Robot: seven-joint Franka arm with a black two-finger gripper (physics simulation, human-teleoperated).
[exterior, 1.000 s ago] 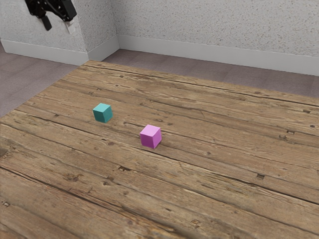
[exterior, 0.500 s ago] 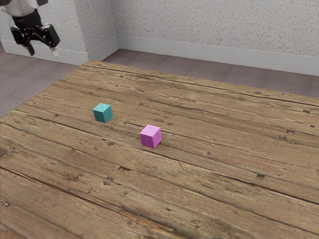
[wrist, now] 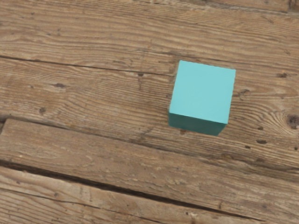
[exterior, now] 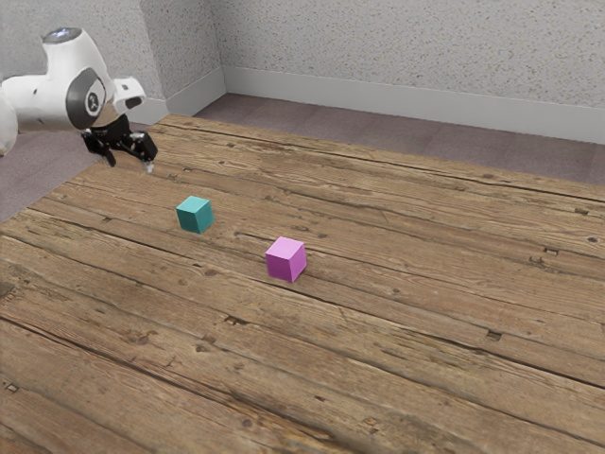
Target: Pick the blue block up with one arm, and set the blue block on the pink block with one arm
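1. Above the blue block and toward the exterior view's left, the gripper hangs empty, fingers spread.
2. The blue block sits on the wooden table, untouched.
3. Near it, toward the exterior view's right, stands the pink block.

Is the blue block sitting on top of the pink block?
No, the blue block rests on the wooden table, apart from the pink block, toward the exterior view's left.

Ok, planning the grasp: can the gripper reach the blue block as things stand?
Likely yes: the blue block stands alone, apart from the pink block, with nothing between it and the gripper.
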